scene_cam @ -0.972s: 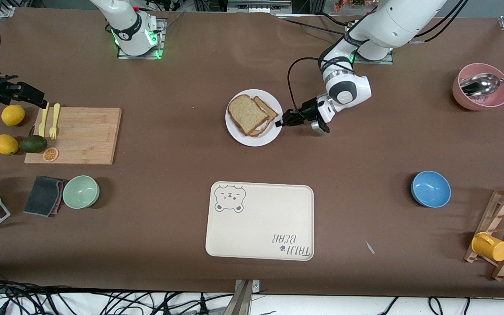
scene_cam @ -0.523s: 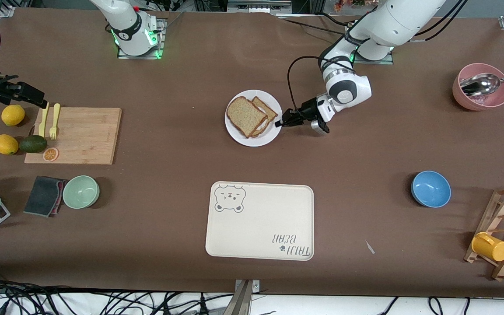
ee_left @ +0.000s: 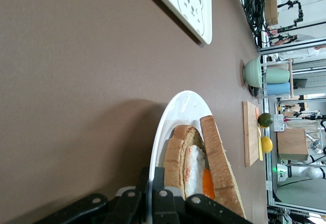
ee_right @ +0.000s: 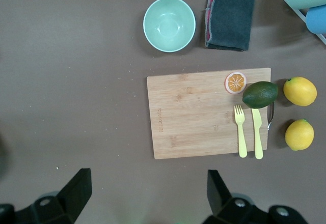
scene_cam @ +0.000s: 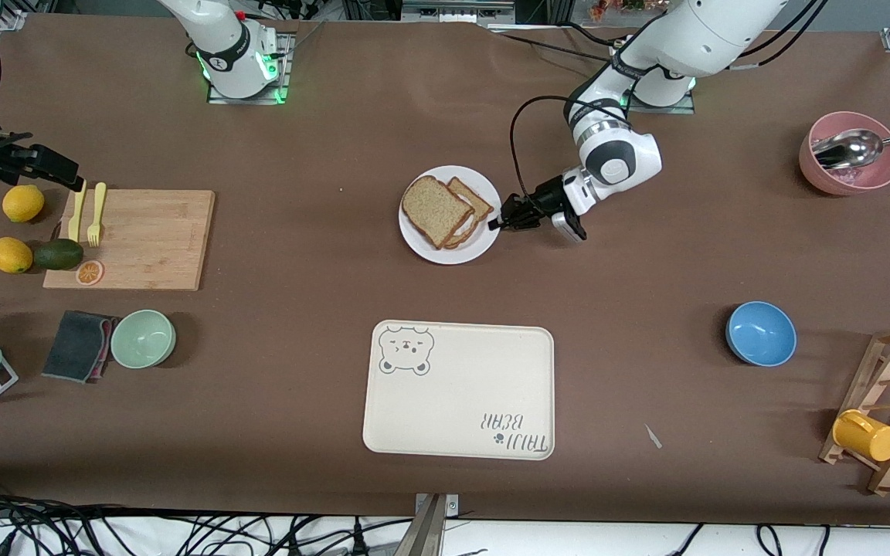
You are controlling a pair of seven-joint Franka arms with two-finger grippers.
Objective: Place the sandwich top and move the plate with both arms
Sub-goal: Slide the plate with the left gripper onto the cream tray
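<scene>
The white plate [scene_cam: 449,251] sits mid-table, farther from the front camera than the tray. On it the sandwich top [scene_cam: 433,210], a speckled tan slice, lies over a lower slice [scene_cam: 476,198] with a fried egg [ee_left: 206,183] between them. The left wrist view shows the plate rim [ee_left: 168,117] and the top slice [ee_left: 219,158]. My left gripper [scene_cam: 501,222] is shut on the plate's rim at the left arm's end; it also shows in the left wrist view [ee_left: 153,183]. My right gripper [scene_cam: 51,166] is open and empty, waiting high over the cutting board's end of the table [ee_right: 147,183].
The cream bear-print tray [scene_cam: 458,390] lies nearer the front camera than the plate. A blue bowl [scene_cam: 760,333], a pink bowl with a ladle [scene_cam: 849,152] and a mug rack [scene_cam: 889,409] are toward the left arm's end. A cutting board [scene_cam: 132,239], lemons, an avocado and a green bowl [scene_cam: 143,338] are toward the right arm's end.
The plate with the sandwich has shifted slightly nearer the front camera and toward the left arm's end, with the left gripper on its rim. The right arm has not moved.
</scene>
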